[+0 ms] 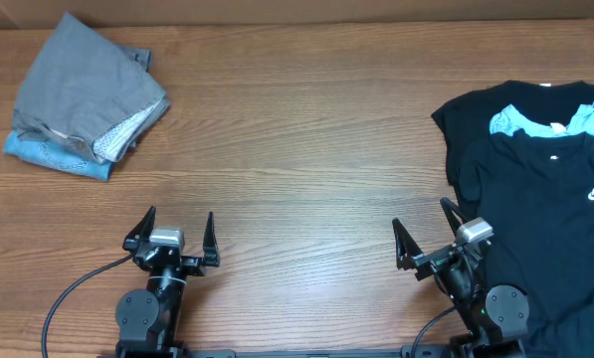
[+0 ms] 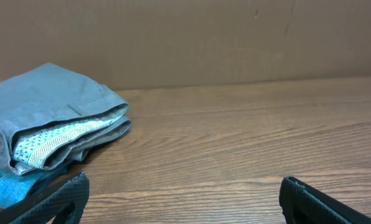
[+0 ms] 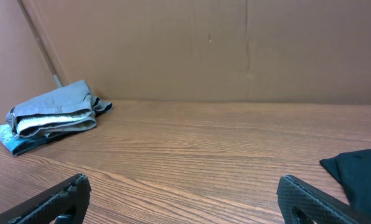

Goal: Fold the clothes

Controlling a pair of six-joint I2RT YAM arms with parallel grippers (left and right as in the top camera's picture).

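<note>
A folded pile point(image 1: 83, 94) is kept upper left, seemingly out of the way, unfolded shirts point(image 1: 545, 199) are heaped at right, and the left gripper point(image 1: 177, 225) and right gripper point(image 1: 422, 225) are held open, empty.

I read table point(image 1: 306, 129): grained wood, smooth, faint sheen | grey pile point(image 1: 83, 94): woven cloth, matt | black tees point(image 1: 550, 199): soft matt knit | wall point(image 2: 204, 37): plain cardboard | left gripper point(image 1: 180, 214), right gripper point(image 1: 420, 212): matt black plastic, to my eye

Folded stack point(image 1: 83, 94) on tabletop point(image 1: 306, 149), well ahead-left of left jaws. Shirt pile point(image 1: 535, 199) ahead-right of right jaws.
</note>
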